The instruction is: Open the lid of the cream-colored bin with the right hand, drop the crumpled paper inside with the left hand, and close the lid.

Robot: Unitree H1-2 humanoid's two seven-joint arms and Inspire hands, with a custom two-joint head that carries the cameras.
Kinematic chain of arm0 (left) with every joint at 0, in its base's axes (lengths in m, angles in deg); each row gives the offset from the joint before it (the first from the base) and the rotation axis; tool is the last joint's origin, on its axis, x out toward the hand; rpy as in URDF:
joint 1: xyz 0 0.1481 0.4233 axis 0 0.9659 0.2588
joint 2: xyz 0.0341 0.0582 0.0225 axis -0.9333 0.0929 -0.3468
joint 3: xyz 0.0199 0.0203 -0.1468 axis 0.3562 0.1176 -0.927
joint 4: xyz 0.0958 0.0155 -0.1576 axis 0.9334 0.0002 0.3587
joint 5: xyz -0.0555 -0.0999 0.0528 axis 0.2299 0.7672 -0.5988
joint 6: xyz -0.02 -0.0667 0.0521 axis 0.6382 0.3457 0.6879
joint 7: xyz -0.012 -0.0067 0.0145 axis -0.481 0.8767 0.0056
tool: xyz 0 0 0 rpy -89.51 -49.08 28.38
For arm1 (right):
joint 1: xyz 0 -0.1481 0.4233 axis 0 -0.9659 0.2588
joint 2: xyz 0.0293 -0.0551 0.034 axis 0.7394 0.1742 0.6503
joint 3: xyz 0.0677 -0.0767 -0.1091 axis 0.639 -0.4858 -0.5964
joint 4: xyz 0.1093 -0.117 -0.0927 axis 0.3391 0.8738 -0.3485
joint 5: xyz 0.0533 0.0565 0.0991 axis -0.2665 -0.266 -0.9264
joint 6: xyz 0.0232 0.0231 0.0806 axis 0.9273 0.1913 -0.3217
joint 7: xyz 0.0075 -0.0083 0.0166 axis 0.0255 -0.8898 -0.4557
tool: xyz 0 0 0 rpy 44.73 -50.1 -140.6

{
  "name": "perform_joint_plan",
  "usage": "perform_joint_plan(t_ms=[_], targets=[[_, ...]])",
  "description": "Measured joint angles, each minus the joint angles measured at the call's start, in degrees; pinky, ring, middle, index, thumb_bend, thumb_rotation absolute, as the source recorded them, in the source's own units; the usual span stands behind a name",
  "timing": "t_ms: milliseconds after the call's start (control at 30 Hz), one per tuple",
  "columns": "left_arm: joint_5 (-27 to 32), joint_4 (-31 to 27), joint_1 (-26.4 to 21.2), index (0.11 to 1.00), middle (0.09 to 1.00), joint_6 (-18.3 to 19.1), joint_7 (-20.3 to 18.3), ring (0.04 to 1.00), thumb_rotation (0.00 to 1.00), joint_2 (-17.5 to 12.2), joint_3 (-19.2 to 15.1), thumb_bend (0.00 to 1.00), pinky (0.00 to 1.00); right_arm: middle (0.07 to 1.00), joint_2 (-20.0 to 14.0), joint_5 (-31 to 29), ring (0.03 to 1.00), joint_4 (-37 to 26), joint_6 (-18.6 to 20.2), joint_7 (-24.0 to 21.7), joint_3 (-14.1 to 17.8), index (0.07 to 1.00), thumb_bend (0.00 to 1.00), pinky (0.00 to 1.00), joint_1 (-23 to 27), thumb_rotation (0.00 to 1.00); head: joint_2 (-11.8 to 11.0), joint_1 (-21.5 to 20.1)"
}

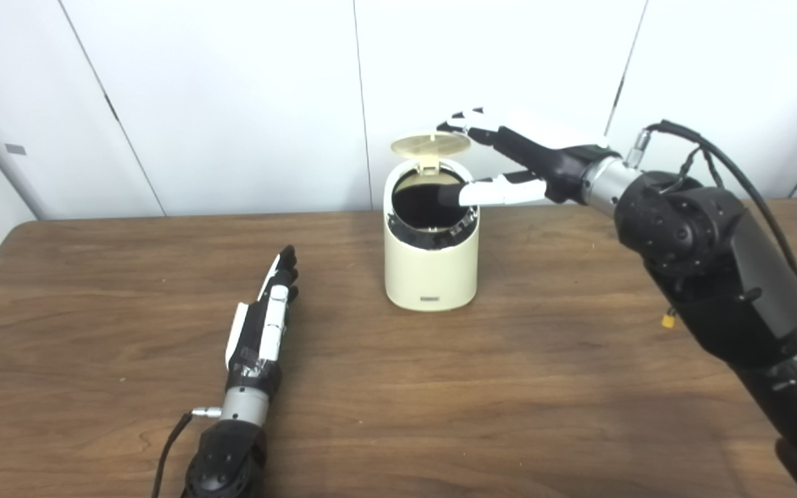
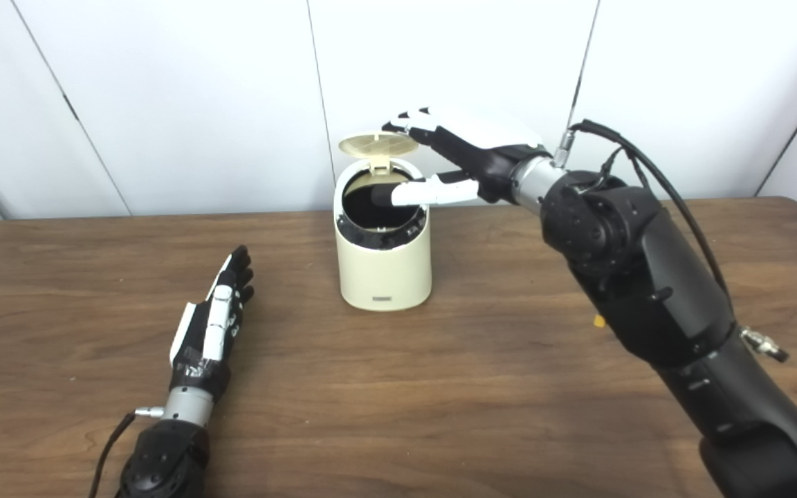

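No text can be read in either view. The bin (image 1: 430,266) has a small dark label (image 1: 430,299) low on its front, near the base, but its letters are too small and blurred to make out. On the wall at the far left there is a small grey plate (image 1: 15,149), and no writing can be seen on it.
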Motion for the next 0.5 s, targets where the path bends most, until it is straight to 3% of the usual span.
perform_joint_plan(t_ms=[500], targets=[[-0.9, 0.1, -0.2, 1.000, 1.000, 0.0, 0.2, 1.000, 1.00, 0.0, 0.2, 0.51, 1.00, 0.935, -0.1, 1.4, 1.000, -1.6, -0.5, -2.1, 0.0, 0.893, 0.66, 0.97, -1.5, 1.00, 0.4, 0.0]])
